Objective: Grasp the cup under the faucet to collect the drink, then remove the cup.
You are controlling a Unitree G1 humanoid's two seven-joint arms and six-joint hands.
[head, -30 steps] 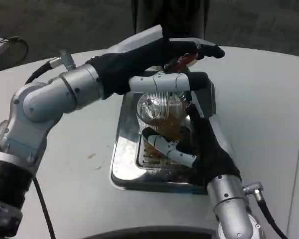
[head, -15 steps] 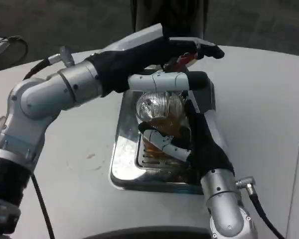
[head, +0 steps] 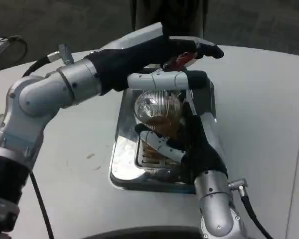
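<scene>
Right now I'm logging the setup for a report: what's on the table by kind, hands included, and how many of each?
Hands: 2, left and right
Cup: 1, brown drink inside
Tray: 1, shiny metal
Total: 4

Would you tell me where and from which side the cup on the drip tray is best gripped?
Around its lower wall, from the robot's right: the cup stands upright on the drip tray, and the left hand crowds the space above its rim. The right hand is around it there, still open.
</scene>
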